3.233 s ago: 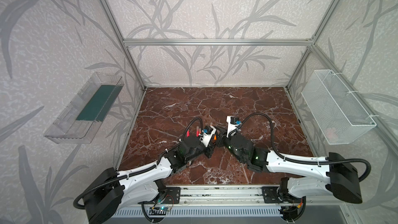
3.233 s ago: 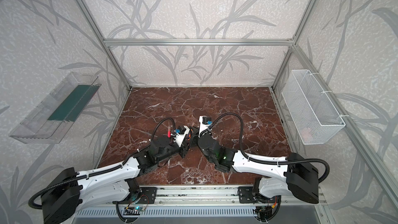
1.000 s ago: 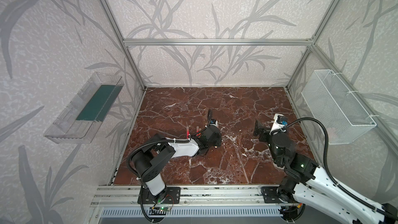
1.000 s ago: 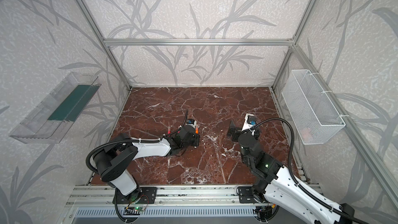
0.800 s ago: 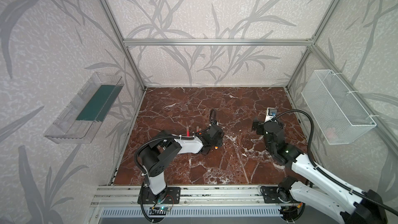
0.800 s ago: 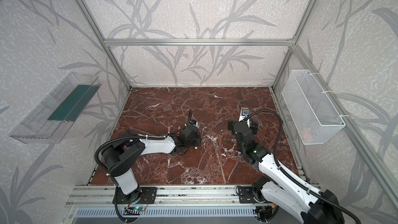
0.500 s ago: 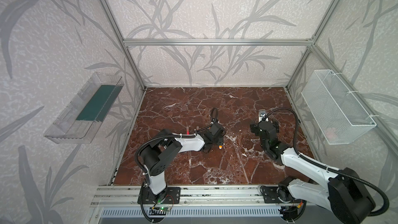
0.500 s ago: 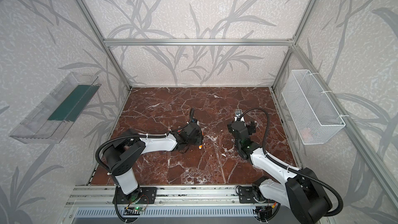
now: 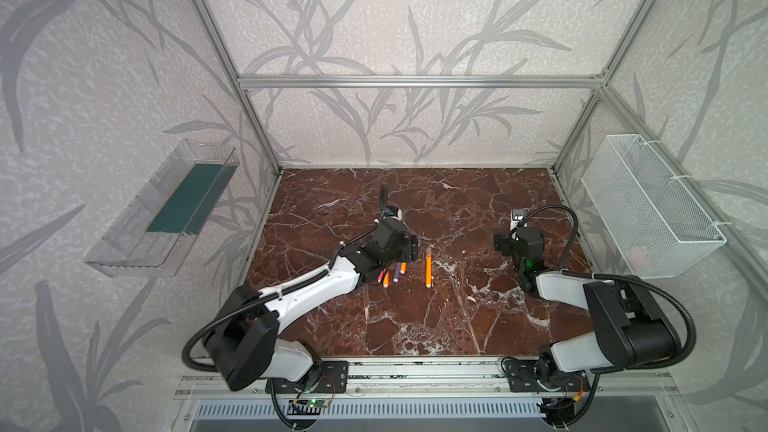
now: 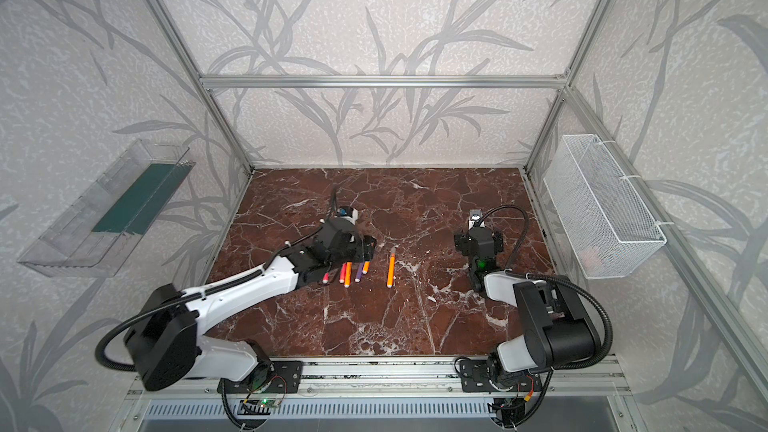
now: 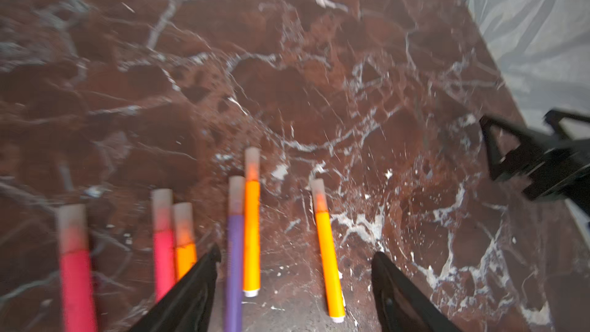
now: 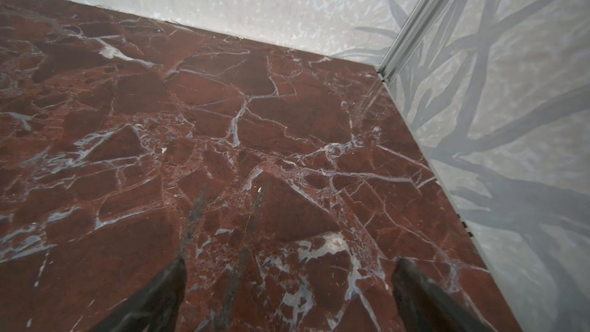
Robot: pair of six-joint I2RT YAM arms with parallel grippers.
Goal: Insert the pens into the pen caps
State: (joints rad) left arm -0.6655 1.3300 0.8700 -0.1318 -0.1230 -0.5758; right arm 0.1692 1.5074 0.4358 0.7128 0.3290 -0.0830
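I see all six pens [image 10: 359,274] lying flat on the marble desk [image 10: 374,317], roughly parallel. Each one wears one of the pale translucent pen caps [image 11: 252,161] on the end pointing to 12 o'clock, with its white end toward 6. Five form a loose row just to 9 o'clock of the desk's middle. Reading from 9 toward 3, there is a pink-red pen [image 11: 76,269] on its own. Next comes a second pink-red pen [image 11: 162,250] pressed close to a first orange pen [image 11: 185,252]. Then the purple pen [image 11: 234,250] lies just beside a second orange pen [image 11: 252,228], which sits a little further toward 12. The lone orange pen [image 10: 390,270] lies apart at the row's 3 o'clock side, near the middle of the desk. My left fingers [image 11: 198,282] are spread wide and grasp nothing. In both top views they sit over the 12 o'clock end of the row, and the blurred left wrist view shows the purple pen and two orange ones on the desk in the gap between them. I cannot tell whether they touch the desk. My right fingers [image 12: 159,289] are also released, spread wide over bare marble. They are well apart from the pens, off at 3 o'clock from the lone orange pen.
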